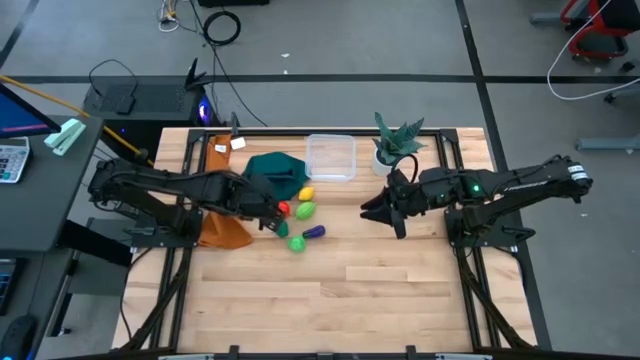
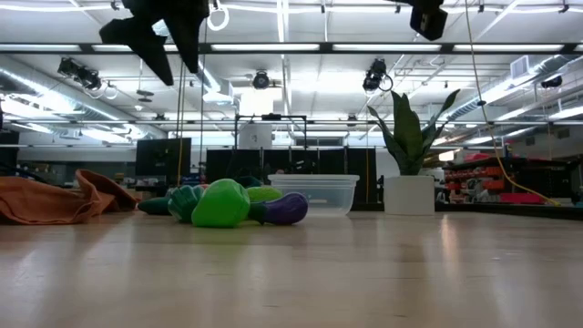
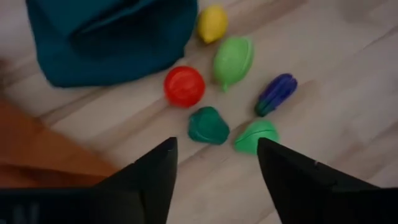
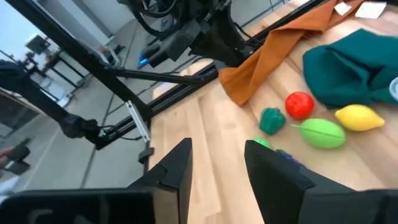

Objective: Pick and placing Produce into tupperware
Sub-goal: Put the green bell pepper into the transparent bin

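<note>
Left end effector (image 3: 214, 163) spread above dark green piece (image 3: 208, 125); right end effector (image 4: 217, 163) parted, nothing held. Produce judged light, hard, slippery (rolling likely); grip best taken across middle.

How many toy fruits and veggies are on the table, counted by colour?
red round plastic toy fruit: 1
yellow lemon-shaped toy: 1
light green pointed toy: 1
dark green lumpy toy: 1
bright green toy: 1
purple toy aubergine: 1
Total: 6
</note>
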Controlling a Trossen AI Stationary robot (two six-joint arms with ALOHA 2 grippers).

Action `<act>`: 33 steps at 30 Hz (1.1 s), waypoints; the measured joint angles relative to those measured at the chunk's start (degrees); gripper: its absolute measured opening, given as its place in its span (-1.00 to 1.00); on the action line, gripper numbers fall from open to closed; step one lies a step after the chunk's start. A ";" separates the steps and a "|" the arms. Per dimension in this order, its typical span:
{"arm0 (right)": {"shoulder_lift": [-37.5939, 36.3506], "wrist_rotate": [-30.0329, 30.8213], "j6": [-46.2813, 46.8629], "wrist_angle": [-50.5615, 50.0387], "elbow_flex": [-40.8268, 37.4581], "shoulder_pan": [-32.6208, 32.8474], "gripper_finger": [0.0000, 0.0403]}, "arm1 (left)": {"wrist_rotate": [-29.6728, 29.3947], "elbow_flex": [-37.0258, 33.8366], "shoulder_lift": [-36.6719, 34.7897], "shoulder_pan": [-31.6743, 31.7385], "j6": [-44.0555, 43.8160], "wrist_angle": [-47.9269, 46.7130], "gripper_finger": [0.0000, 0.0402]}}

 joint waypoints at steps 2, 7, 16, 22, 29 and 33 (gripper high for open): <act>0.00 0.00 -1.31 -0.02 0.00 -0.32 -0.40 | 0.14 0.00 1.30 -0.02 -2.04 -0.01 0.24; -0.02 -0.05 -4.85 -0.28 0.00 -0.46 -0.32 | 1.69 -0.02 5.96 0.12 -8.43 0.20 0.36; -0.04 -0.13 -10.26 -0.81 0.00 -0.46 -0.20 | 7.46 -0.02 16.47 0.50 -20.66 1.79 0.45; -0.04 -0.17 -11.29 -1.06 0.00 -0.46 -0.20 | 15.17 -0.02 21.27 1.44 -28.60 3.08 0.45; -0.04 -2.62 -14.93 -1.22 0.00 -0.46 -0.17 | 12.68 -0.02 21.95 1.80 -29.62 6.41 0.45; -0.04 -2.78 -15.06 -1.20 0.00 -0.44 -0.16 | 10.14 0.00 21.95 1.81 -25.95 7.15 0.45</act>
